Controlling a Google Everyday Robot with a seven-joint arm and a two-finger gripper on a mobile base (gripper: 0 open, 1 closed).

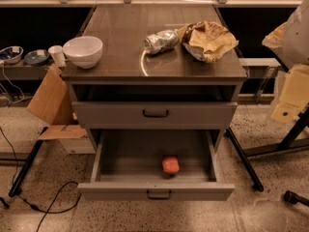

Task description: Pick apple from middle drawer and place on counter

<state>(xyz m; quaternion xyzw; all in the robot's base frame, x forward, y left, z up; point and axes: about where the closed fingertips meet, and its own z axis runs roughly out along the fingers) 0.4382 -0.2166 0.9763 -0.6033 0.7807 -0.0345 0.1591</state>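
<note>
Reaching down into the open middle drawer [128, 158] for the apple [170, 165] is our step in hand. We judge a steep approach best, clearing the upper drawer front [154, 114]. The gripper [292, 98] sits at the right edge, well apart from the drawer; it is open. The apple is small, round and orange-red. It lies on the grey floor near the front panel, slightly right of centre.
</note>
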